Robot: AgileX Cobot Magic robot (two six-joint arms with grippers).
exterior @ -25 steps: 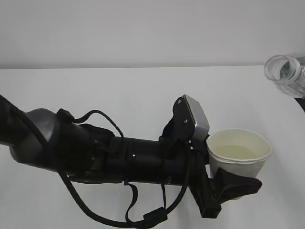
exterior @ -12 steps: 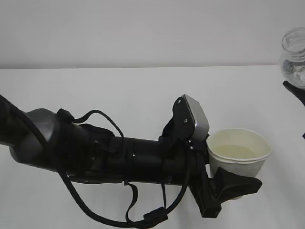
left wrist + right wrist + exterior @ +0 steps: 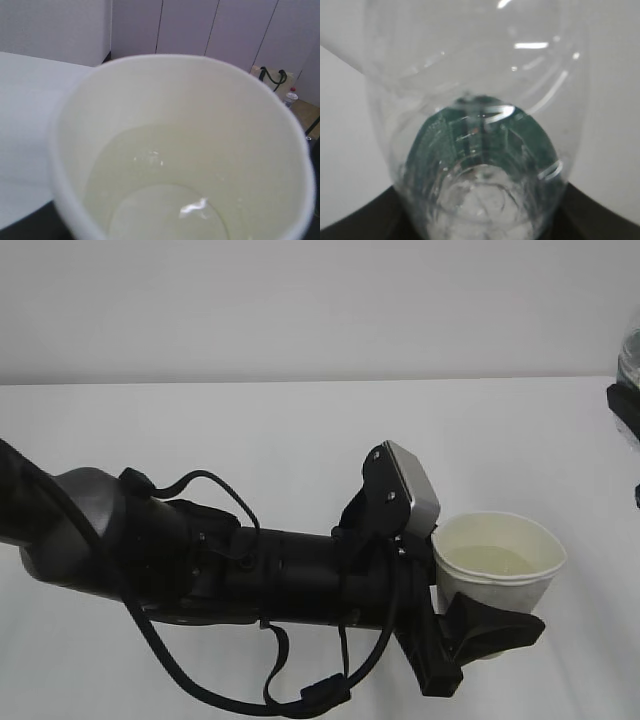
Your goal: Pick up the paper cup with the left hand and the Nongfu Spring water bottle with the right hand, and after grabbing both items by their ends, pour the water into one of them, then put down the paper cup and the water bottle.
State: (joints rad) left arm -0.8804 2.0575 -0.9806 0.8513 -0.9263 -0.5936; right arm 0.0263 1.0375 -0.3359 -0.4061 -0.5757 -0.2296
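At the near edge of the exterior view: the left hand [image 3: 250,570], a black arm with looping cables and a grey box-shaped wrist module, lying across the white desk [image 3: 250,430] from lower left toward the right. At its tip, the left pincer [image 3: 480,625] closed around the lower part of the paper cup [image 3: 498,560], one dark finger [image 3: 500,630] curving under the cup's front. Cup upright, just right of the wrist module, rim up, a shallow pool of pale liquid inside. Cup and arm in nearly the same place as half a second ago, shifted only a hair.

In the left wrist view: the cup's cream inside filling the picture, liquid [image 3: 160,200] glinting at the bottom.

Farther off, at the far right edge of the exterior view: only a sliver of the Nongfu Spring water bottle [image 3: 630,355] and of the right hand [image 3: 625,410] below it, well apart from the cup. Earlier more of the bottle in view, its open mouth showing; now almost out of the picture.

In the right wrist view: the clear bottle seen lengthwise, green label [image 3: 480,135] showing through, held in the right pincer, black fingers [image 3: 360,220] either side.
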